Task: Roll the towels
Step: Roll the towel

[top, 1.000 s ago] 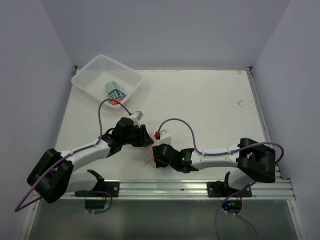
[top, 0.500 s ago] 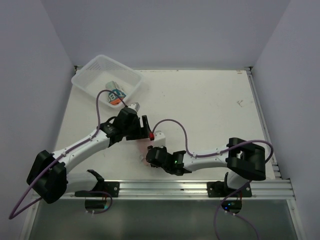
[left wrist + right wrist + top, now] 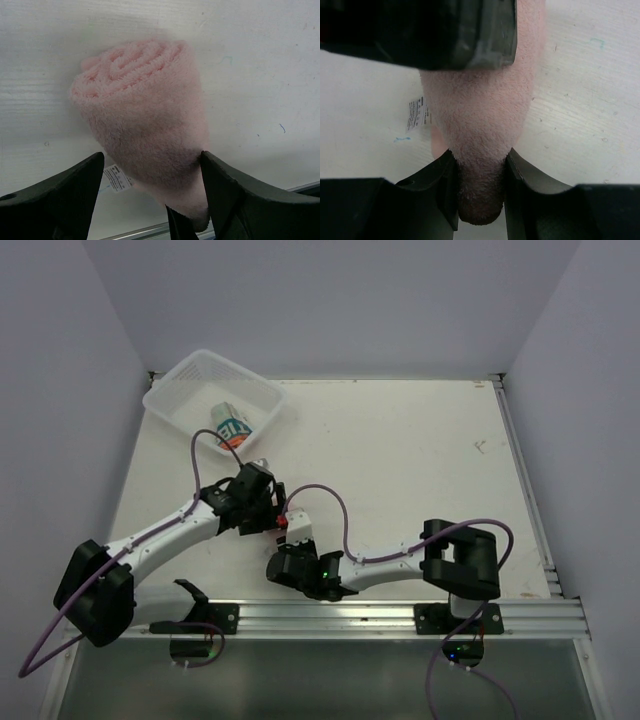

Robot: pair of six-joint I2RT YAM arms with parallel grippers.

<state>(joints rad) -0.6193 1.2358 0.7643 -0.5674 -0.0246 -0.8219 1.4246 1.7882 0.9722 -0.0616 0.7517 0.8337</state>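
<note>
The pale pink towel (image 3: 145,130) lies rolled on the white table, its spiral end facing away in the left wrist view. My left gripper (image 3: 151,160) is open and straddles the roll; its right finger (image 3: 240,200) touches the cloth and its left finger (image 3: 65,195) stands clear. My right gripper (image 3: 480,170) is shut on the near end of the pink towel (image 3: 480,120). In the top view both grippers (image 3: 258,508) (image 3: 290,562) meet at the near left and hide the roll. The printed white and teal towel (image 3: 232,426) lies in the basket.
The white mesh basket (image 3: 170,390) stands at the far left corner. A white care label (image 3: 116,178) sticks out under the pink roll. The metal rail (image 3: 380,615) runs along the near edge. Purple cables loop over both arms.
My right gripper has slid left along the near edge with the pink towel in it. My left gripper has shifted left over the roll.
</note>
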